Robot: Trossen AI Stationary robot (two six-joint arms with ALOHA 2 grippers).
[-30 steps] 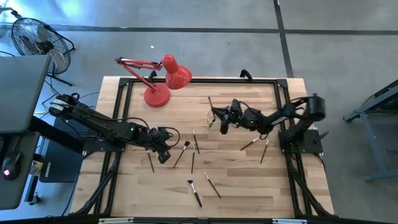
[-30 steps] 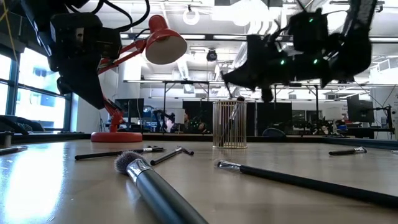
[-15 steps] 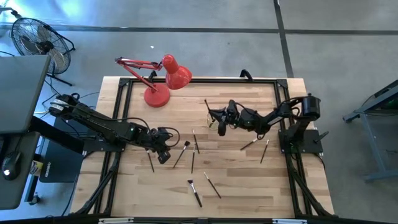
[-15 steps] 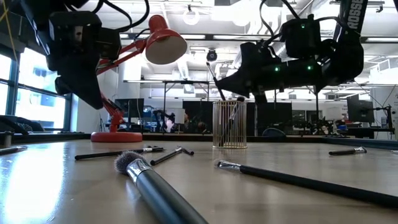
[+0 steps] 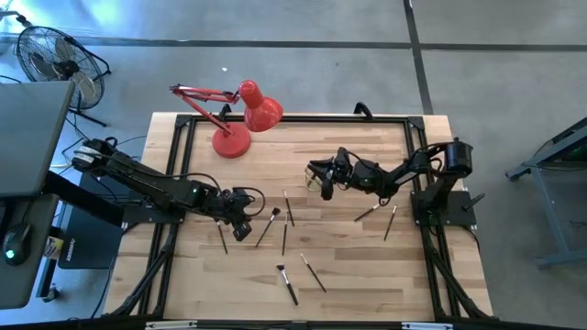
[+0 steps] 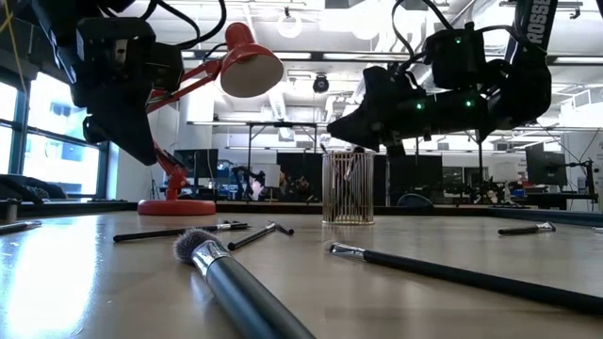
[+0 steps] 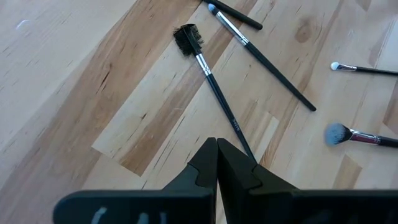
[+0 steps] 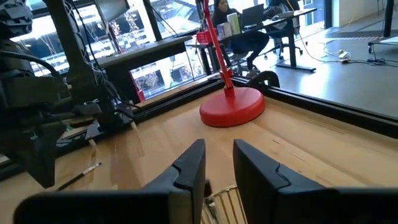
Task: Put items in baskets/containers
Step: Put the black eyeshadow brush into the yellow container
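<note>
The wooden worktop (image 5: 367, 266) sat inside a black frame on a grey concrete floor, with a fan (image 5: 50, 57) off at ten o'clock and a red lamp (image 5: 240, 115) standing at about eleven o'clock on the boards.

Going from the left, the left end effector (image 5: 242, 225) hung low over the worktop at about nine o'clock, its two fingers pressed together and holding nothing. Its wrist camera showed a spoolie brush (image 7: 211, 84) lying just ahead of the fingertips, with a second thin brush (image 7: 261, 56) beside it and a fluffy brush (image 7: 357, 134) farther off. More brushes lay loose around six o'clock, among them a pair (image 5: 301, 275) near the front edge.

Near the centre, towards one o'clock, stood the cup (image 5: 317, 180), and the low view showed brush handles already upright in it (image 6: 348, 186). The right end effector (image 5: 323, 175) hovered right over the cup's rim, fingers parted a little with nothing between them. Two more brushes (image 5: 378, 215) lay at about three o'clock, near the right arm's base.

Judging by this, a drop into the cup had just been made. The next move called for the right arm to lift clear without knocking the cup, then go for the nearest loose brushes at three o'clock, pinching one thin handle flat on the wood.
</note>
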